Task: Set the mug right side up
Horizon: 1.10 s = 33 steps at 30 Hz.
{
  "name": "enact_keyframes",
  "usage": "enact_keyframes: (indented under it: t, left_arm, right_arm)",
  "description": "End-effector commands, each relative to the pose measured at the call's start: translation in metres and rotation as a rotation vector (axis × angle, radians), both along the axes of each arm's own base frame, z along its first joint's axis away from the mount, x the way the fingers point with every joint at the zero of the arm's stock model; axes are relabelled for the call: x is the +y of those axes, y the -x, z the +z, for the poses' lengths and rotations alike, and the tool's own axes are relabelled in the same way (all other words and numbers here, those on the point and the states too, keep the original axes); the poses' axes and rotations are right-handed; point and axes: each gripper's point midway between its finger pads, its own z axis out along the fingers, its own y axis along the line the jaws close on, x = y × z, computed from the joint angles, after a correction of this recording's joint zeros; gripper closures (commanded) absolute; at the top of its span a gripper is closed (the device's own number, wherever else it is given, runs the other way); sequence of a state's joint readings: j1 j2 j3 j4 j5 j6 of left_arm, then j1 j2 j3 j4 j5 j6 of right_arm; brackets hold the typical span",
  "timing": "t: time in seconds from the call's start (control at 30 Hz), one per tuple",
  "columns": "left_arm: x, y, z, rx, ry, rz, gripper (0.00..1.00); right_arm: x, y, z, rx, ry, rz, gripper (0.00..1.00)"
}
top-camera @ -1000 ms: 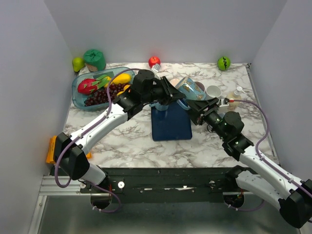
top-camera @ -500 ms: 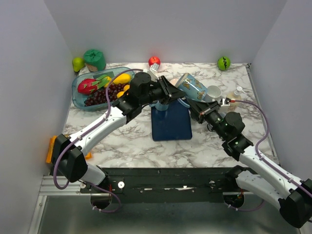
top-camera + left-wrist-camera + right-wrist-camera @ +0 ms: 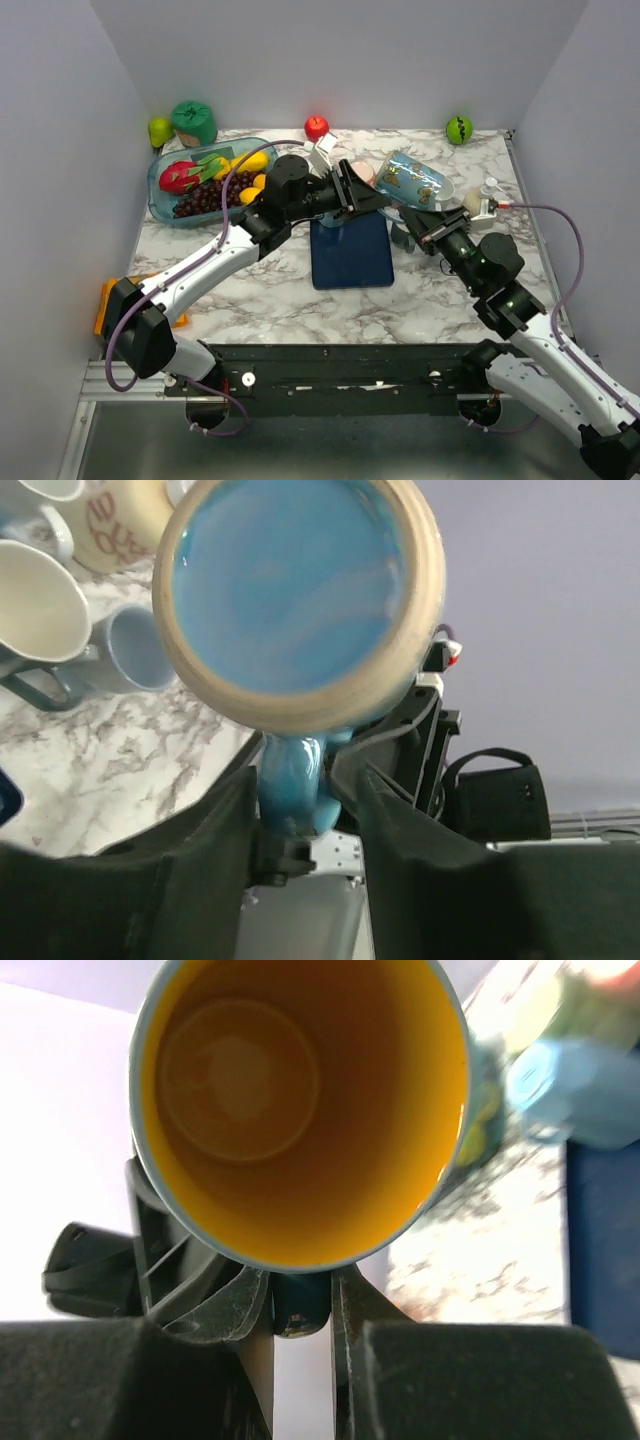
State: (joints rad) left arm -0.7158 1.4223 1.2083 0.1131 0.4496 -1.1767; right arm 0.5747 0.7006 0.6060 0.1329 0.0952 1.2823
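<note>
The blue patterned mug (image 3: 415, 180) hangs tilted in the air above the table's back right. Its yellow inside (image 3: 300, 1110) faces the right wrist camera and its blue base (image 3: 290, 580) faces the left wrist camera. My right gripper (image 3: 420, 213) is shut on the mug's handle (image 3: 302, 1305) from below right. My left gripper (image 3: 372, 200) is at the mug's left. Its fingers stand slightly apart around the handle (image 3: 292, 790), with a thin gap on one side.
A navy mat (image 3: 350, 252) lies below the mug. White, cream and grey mugs (image 3: 60, 600) stand at the back right. A blue tray of fruit (image 3: 158, 195) sits back left. A red apple (image 3: 316, 127) and green fruits (image 3: 459, 129) line the back wall.
The mug has moved right and tipped further, carried by the right gripper. The right arm has swung right. The left gripper followed slightly and its hold on the handle has loosened.
</note>
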Motion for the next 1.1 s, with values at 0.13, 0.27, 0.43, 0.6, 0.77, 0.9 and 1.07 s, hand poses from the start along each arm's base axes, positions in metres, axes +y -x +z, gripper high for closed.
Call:
enact_keyframes:
  t: [0.13,0.27,0.43,0.6,0.77,0.9,1.07]
  left_arm:
    - [0.004,0.02,0.024,-0.168,0.015,-0.086,0.22]
    - [0.008,0.013,0.007,-0.153,-0.053,-0.063,0.13]
    - [0.016,0.002,-0.017,-0.16,-0.153,-0.033,0.06]
    - [0.032,-0.012,-0.048,-0.206,-0.337,0.018,0.04]
    - [0.06,-0.034,-0.07,-0.254,-0.539,0.137,0.01]
    - [0.078,-0.044,-0.076,-0.296,-0.638,0.194,0.01]
    - [0.089,-0.048,-0.08,-0.316,-0.681,0.218,0.01]
  right_arm:
    - [-0.074,0.006,0.053,-0.123,0.172,-0.316,0.99]
    - [-0.107,0.017,0.054,-0.049,0.316,-0.424,0.99]
    - [-0.17,0.033,0.042,0.096,0.582,-0.648,0.99]
    - [-0.214,0.049,0.026,0.225,0.865,-0.785,0.99]
    - [-0.234,0.052,0.001,0.357,1.04,-0.84,0.99]
    - [-0.24,0.04,-0.032,0.475,1.106,-0.801,0.99]
    - [-0.253,0.018,-0.067,0.547,1.108,-0.781,0.99]
